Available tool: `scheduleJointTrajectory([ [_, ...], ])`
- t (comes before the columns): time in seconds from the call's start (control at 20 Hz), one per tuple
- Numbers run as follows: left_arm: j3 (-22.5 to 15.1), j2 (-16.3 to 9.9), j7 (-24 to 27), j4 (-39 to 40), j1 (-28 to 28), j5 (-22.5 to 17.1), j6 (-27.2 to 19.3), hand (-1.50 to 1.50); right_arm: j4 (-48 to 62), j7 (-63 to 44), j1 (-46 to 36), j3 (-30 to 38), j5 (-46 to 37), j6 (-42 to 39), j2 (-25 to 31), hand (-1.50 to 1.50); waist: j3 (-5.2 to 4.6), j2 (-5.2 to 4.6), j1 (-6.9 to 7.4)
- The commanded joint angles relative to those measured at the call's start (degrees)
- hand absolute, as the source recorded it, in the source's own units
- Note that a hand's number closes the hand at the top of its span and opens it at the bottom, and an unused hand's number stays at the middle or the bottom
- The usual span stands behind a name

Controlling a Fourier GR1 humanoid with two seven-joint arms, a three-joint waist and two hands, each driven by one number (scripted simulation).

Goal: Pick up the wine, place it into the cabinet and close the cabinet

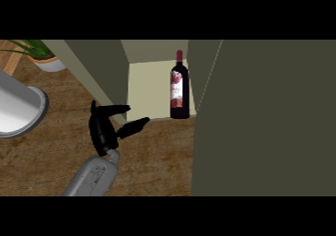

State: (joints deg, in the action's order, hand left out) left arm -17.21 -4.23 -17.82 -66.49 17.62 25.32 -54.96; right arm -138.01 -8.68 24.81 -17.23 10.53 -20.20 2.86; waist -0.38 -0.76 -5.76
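We see one hand only, the left hand point(102, 131), coming up from the lower edge on a grey forearm point(92, 177). Fingers are spread apart w/ thumb out toward the right; nothing is held in them. The fingertips sit right by the front edge of the cabinet's point(157, 55) left wall; we can't tell if they touch it.

The wine bottle point(179, 87) is up and to the right of the hand, standing upright on the cabinet's pale floor, near the front edge and toward the right side of the opening. It's dark glass w/ a red-and-white label, well clear of the fingers.

Right of the hand and bottle, a big dark panel, prob. the cabinet door point(265, 120), fills that side.

Left of the hand lies a grey cylinder point(14, 108). Further up-left is a potted plant point(41, 55). Brown floor point(150, 161) is under the hand.
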Motion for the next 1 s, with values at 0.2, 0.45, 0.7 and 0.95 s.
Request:
scheduleJointTrajectory([
  [0.2,-4.1,4.0,7.2,-7.4,10.8,-9.5,4.7,-1.5,-2.0,-0.5,1.0,0.3,0.0,0.8,0.1,-1.5,0.03,0.59,0.05],
  [0.45,-3.9,4.2,11.3,-9.1,11.0,-14.2,8.1,-1.5,-5.2,-2.1,1.7,-1.0,-0.5,2.0,0.1,-1.5,0.05,0.92,1.49],
  [0.7,-6.2,4.2,15.9,-11.3,10.0,-20.2,10.6,-1.5,-4.1,-1.0,2.5,-0.2,-0.7,2.9,-0.2,-1.5,0.16,0.86,2.09],
  [0.95,-7.6,4.2,21.8,-17.5,3.4,-27.4,15.8,-1.5,-6.3,-3.1,3.1,-0.1,-1.6,4.7,0.3,-1.5,0.24,0.97,4.57],
])
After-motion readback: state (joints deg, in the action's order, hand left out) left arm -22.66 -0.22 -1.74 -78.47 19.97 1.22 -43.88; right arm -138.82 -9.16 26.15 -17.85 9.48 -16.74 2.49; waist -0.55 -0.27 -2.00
